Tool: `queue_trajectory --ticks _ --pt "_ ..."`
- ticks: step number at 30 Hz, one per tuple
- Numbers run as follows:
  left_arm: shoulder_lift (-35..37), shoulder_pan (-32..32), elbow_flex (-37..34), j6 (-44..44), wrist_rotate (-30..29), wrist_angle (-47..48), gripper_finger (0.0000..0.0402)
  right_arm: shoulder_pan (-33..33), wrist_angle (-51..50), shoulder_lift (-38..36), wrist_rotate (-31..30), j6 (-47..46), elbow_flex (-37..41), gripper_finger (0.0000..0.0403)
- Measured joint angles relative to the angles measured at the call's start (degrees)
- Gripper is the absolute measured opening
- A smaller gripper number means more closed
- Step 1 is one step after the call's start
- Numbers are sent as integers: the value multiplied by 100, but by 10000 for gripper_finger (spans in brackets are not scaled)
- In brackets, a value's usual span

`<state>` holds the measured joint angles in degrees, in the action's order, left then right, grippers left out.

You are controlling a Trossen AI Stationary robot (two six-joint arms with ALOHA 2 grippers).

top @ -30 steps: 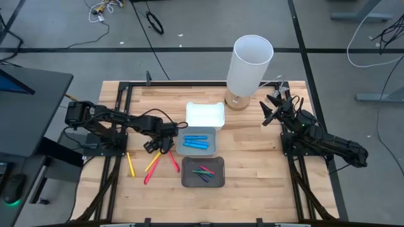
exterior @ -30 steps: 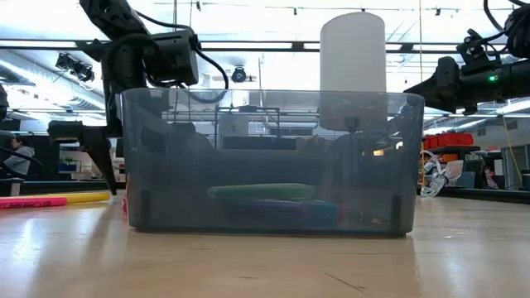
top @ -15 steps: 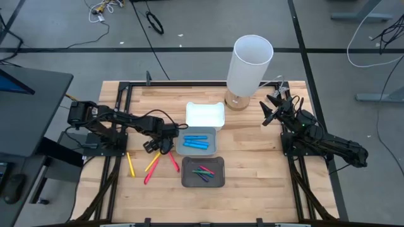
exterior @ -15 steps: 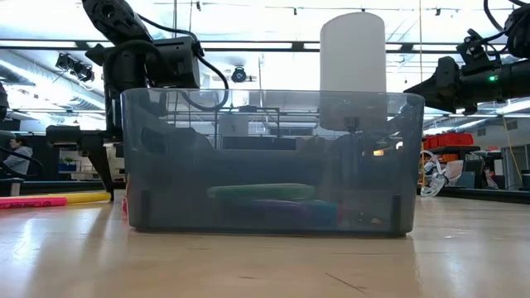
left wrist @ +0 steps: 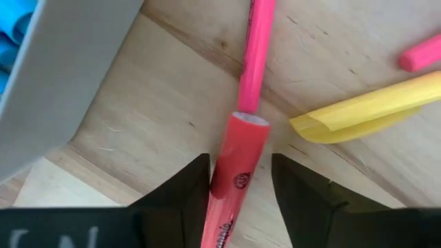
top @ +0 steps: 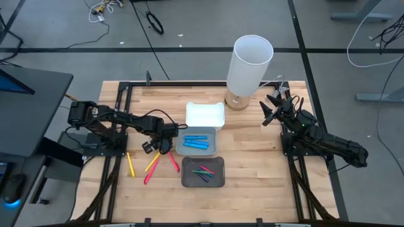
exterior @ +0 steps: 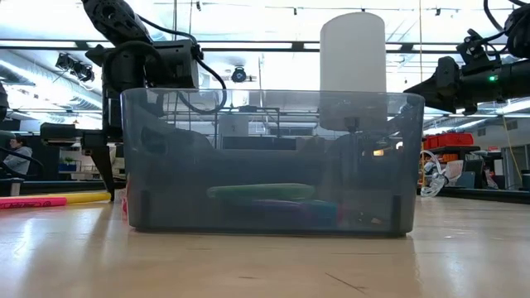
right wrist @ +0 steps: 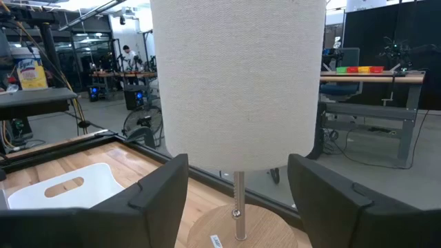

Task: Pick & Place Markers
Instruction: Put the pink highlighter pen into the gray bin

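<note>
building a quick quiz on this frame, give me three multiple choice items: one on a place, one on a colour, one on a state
1. Where do the blue markers lie?
A. in the grey tray
B. in the white tray
C. on bare wood

2. What colour is the marker between the left gripper fingers?
A. green
B. red
C. purple

3. How is the right gripper?
A. shut on a marker
B. open, empty
C. inside a tray

Answers:
1 A, the high view shows them in the grey tray.
2 B, seen in the left wrist view.
3 B, its fingers stand apart before the lamp.

You're level with a smoky clear bin (exterior: 273, 161), green marker (exterior: 261, 191) lying inside over darker ones, white lamp (exterior: 353, 70) behind it, left arm (exterior: 137, 66) beside the bin, pink and yellow markers (exterior: 54, 200) on the wood beyond.
</note>
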<state>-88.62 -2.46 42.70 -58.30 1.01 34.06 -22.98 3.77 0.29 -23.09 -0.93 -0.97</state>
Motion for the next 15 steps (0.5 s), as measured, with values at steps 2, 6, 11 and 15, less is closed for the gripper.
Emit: queue_trajectory --ticks 2,6,11,15 --pt "0 0 0 0 11 -2 151 0 2 0 0 -2 0 251" --pt "0 0 0 17 17 14 131 0 0 0 -1 0 0 251" --pt "0 4 0 31 55 13 106 0 1 0 -2 0 0 251" --pt "0 4 0 28 55 13 90 0 0 0 0 -2 0 251"
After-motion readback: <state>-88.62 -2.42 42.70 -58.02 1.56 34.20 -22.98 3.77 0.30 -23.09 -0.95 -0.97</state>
